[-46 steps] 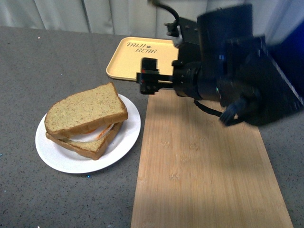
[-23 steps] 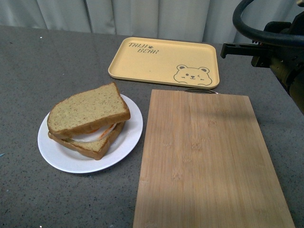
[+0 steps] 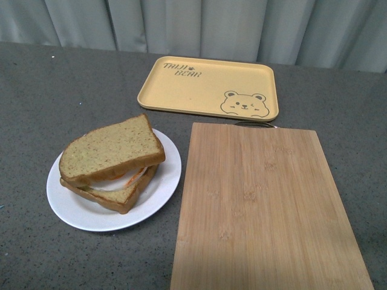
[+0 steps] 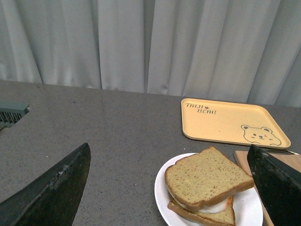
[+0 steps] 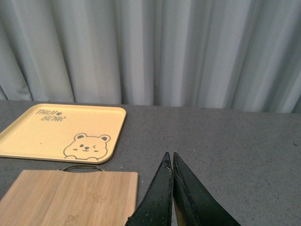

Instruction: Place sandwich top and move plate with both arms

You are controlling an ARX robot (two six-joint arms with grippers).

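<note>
The top slice (image 3: 112, 151) sits on the sandwich (image 3: 118, 196); the plate (image 3: 72, 210) still needs moving, left gripper (image 4: 168, 148) wide open, right gripper (image 5: 170, 156) closed, both empty.

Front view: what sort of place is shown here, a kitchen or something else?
Probably a staged kitchen-like test bench, not a home kitchen: a sandwich on a white plate, a bamboo cutting board and a yellow tray lie on a grey speckled counter, with a plain pale curtain as backdrop.
</note>
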